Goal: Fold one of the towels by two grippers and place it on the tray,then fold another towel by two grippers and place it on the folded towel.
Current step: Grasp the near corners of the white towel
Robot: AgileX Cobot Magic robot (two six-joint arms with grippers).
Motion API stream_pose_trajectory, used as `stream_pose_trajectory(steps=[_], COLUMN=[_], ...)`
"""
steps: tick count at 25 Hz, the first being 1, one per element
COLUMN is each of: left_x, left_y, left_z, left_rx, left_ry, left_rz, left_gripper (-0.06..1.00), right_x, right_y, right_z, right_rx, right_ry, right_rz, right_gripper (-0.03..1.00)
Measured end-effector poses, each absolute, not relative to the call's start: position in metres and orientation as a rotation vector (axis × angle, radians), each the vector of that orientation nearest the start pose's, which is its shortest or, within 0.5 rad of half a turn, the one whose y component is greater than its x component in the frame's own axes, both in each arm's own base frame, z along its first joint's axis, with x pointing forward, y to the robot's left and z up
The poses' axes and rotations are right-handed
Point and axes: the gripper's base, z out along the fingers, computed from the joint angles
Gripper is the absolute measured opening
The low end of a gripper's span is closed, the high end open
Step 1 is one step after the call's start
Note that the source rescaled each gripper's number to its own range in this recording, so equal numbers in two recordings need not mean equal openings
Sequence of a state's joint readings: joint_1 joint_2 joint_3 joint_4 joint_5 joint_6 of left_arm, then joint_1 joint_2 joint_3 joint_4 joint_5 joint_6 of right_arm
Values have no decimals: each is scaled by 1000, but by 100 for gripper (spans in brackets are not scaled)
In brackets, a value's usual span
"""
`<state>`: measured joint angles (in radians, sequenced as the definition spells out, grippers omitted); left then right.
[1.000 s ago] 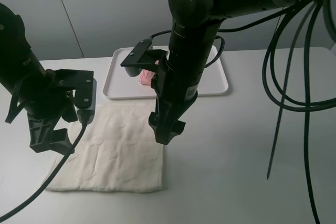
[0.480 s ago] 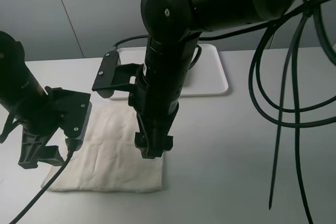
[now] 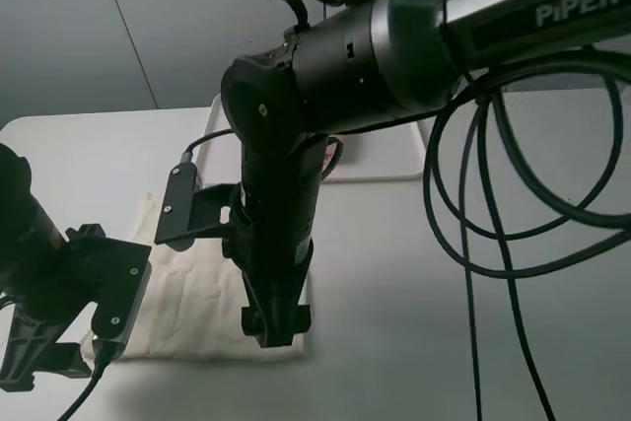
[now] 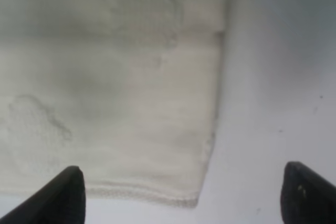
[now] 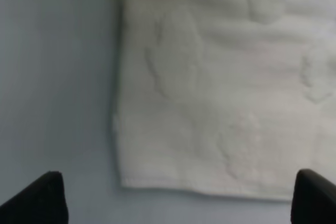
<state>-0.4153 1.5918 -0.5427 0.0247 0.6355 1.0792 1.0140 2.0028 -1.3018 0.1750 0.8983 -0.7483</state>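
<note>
Towel (image 3: 197, 303) flat on table (image 3: 394, 342), tray (image 3: 389, 160) behind it, left pincer (image 3: 44, 357) at its front-left corner — right pincer (image 3: 274, 322) at front-right

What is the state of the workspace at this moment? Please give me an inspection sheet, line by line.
Surface: pale grey flat table top, bare to the right of the towel.
Job's things: cream off-white square terry-cloth towel lies flat and unfolded on the table; flat white rectangular plastic tray lies behind it, mostly hidden by the right arm; pale pink towel on the tray, only a bit of it seen.
Clutter: nothing seen.
Grippers: left tool open above one near corner of the towel, holding nothing; right tool open above the other near corner, holding nothing.
Cables: thick black cables hang in loops from the right arm above the table.
Surroundings: plain grey panelled wall behind the table.
</note>
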Motion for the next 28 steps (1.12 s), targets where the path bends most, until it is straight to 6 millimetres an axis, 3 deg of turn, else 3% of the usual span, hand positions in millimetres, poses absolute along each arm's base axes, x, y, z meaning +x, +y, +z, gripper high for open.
stream_pose_trajectory(steps=[6,15,28], left_x=[178,177,179], left_y=[-77,-76,-77], left_z=[111,93,85], left_rx=[2175,2179,2161], left_ry=[2276,2316,2394], left_rz=[22,19,6], left_gripper=[96,98,98], right_x=[178,177,177], right_y=[337,339,340], right_z=[128,128,128], right_rx=[-2315,-2303,-2298], right_ry=[2069,2067,2070], right_rz=[227,238,241], right_gripper=[98,98,98])
